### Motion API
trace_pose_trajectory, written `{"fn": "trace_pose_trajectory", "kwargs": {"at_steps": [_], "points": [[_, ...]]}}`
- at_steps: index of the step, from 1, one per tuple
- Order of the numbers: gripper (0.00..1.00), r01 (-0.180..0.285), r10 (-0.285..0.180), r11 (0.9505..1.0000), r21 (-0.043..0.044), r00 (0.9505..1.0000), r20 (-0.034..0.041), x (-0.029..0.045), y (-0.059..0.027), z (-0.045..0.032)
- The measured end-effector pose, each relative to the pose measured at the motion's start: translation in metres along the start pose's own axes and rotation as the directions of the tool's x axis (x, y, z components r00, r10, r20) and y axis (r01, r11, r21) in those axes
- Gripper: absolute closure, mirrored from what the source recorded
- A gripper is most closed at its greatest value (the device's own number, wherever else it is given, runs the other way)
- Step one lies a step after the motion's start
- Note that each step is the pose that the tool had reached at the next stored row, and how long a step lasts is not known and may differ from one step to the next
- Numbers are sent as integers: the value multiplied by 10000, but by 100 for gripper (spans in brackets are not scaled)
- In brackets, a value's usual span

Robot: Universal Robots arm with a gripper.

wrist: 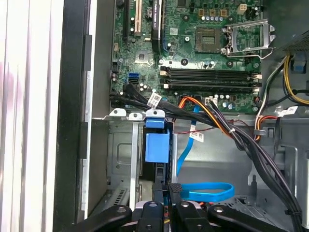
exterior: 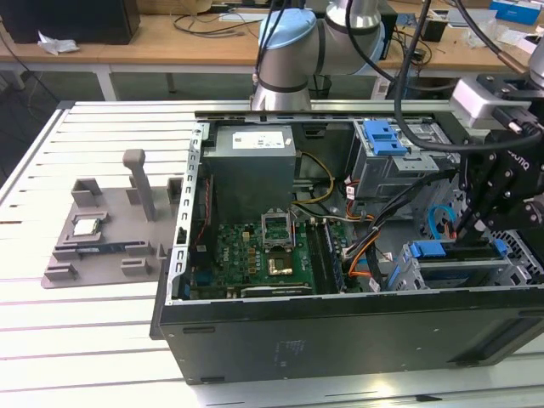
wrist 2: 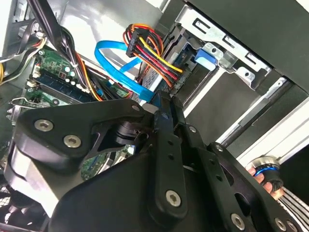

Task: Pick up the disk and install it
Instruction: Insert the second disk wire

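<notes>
Your gripper is hanging over the drive cage. The first wrist view is showing its fingers nearly together beside a blue latch; I cannot tell whether they are gripping anything.

The exterior view looks down from above and in front on the open computer case. Both wrist views sit close inside that case: the first faces its motherboard, the second its drive cage.

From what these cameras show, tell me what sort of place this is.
Probably an electronics or robotics lab: an open desktop computer case lies on a white slatted table, beside a grey fixture holding a CPU chip, with cable-strewn wooden workbenches behind.
</notes>
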State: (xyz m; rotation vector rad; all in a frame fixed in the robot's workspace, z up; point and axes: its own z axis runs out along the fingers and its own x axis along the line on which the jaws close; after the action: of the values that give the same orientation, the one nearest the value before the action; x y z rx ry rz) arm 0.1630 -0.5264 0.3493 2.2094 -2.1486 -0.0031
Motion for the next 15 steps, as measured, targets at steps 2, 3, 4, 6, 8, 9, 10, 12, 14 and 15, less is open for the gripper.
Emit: {"fn": "trace_pose_trajectory", "kwargs": {"at_steps": [2, 3, 4, 6, 8, 9, 10, 12, 14, 15], "points": [[84, 12, -12, 10000, 1, 10000, -1, 4, 0, 9], [84, 18, -18, 10000, 1, 10000, -1, 5, -1, 13], [84, 23, -23, 10000, 0, 10000, -1, 7, -1, 17], [84, 36, -36, 10000, 1, 10000, 0, 9, -3, 29], [84, 50, -50, 10000, 2, 10000, -6, 9, -7, 36], [84, 55, -55, 10000, 2, 10000, -7, 10, -8, 39], [84, 60, -60, 10000, 2, 10000, -6, 10, -9, 44], [84, 67, -67, 10000, 3, 10000, 2, 11, -10, 53], [84, 68, -68, 10000, 3, 10000, -2, 11, -10, 56], [84, 69, -69, 10000, 2, 10000, -2, 14, -10, 61]]}}
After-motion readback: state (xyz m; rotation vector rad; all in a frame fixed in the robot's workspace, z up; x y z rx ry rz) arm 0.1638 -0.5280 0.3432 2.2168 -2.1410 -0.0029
